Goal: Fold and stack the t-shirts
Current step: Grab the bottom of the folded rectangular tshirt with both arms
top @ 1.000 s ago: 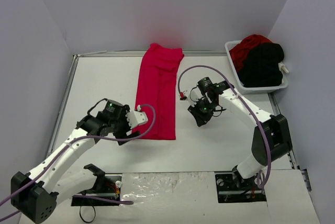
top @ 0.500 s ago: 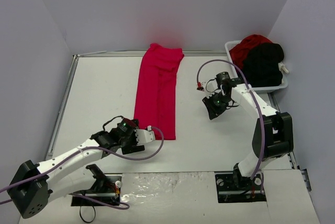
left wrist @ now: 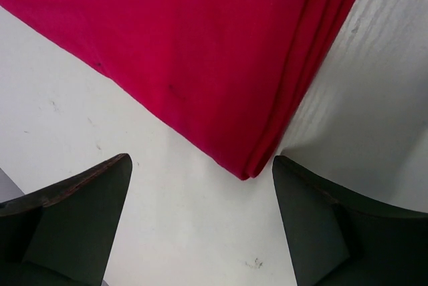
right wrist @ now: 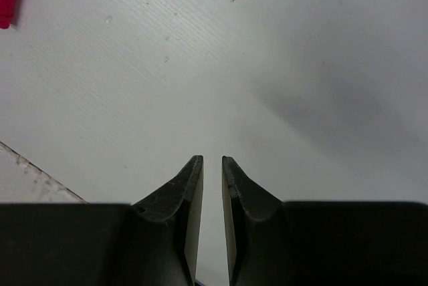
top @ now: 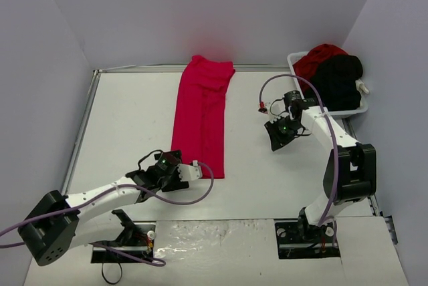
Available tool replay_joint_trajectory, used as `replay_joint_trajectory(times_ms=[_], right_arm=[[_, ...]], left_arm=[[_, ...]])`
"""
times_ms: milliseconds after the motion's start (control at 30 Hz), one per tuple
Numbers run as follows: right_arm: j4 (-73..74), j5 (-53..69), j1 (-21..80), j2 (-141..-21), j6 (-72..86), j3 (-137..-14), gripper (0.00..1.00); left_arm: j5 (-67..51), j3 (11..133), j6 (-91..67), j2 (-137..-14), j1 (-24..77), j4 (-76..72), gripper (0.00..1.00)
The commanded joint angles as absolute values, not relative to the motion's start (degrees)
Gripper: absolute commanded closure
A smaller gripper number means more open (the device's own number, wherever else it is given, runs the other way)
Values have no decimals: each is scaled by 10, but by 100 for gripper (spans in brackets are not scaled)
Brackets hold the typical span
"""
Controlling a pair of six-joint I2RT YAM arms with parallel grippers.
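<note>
1. The left arm [top: 100,196] stretches low across the near left part of the white surface [top: 127,119].
2. The left fingers [top: 172,161] stand wide apart and hold nothing. They sit right at the near end of the red t-shirt [top: 200,119]. In the left wrist view the shirt's near corner, with its layered folded edge, lies on the surface ahead of the gap between the 2 fingers, clear of both tips.
3. That red t-shirt lies flat as a long narrow strip, folded lengthwise. It runs from beside the left fingers to the far edge of the surface, a little left of centre.
4. The right fingers [top: 276,137] hang over bare surface to the right of the strip, between it and the basket [top: 299,82]. They are almost closed, with only a thin slit between the tips, and nothing is in them. The right wrist view shows plain surface below and a sliver of red at its top left corner.
5. The white basket sits at the far right corner. It holds a second red t-shirt [top: 315,59], bunched up, and a black t-shirt [top: 338,82] heaped beside and partly over it.
</note>
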State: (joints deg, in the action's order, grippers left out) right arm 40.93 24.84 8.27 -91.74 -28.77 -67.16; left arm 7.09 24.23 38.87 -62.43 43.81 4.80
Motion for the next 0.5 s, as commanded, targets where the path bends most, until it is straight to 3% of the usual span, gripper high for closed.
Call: replay_joint_trajectory(times_ms=[0, 100, 200, 233, 367, 467], right_arm=[[430, 281, 70, -922, -290, -670, 86], [430, 287, 65, -914, -293, -669, 86], [430, 288, 65, -910, -293, -669, 86], [430, 288, 65, -910, -294, -669, 86], [429, 287, 65, -912, -293, -669, 86], [431, 280, 67, -908, -292, -670, 86]], left_arm=[[91, 241, 396, -640, 439, 10, 15], [91, 244, 390, -653, 439, 11, 19], [90, 257, 388, -662, 439, 15, 49], [89, 271, 388, -671, 439, 22, 66], [83, 299, 381, -693, 439, 50, 97], [60, 316, 374, -686, 439, 76, 98]])
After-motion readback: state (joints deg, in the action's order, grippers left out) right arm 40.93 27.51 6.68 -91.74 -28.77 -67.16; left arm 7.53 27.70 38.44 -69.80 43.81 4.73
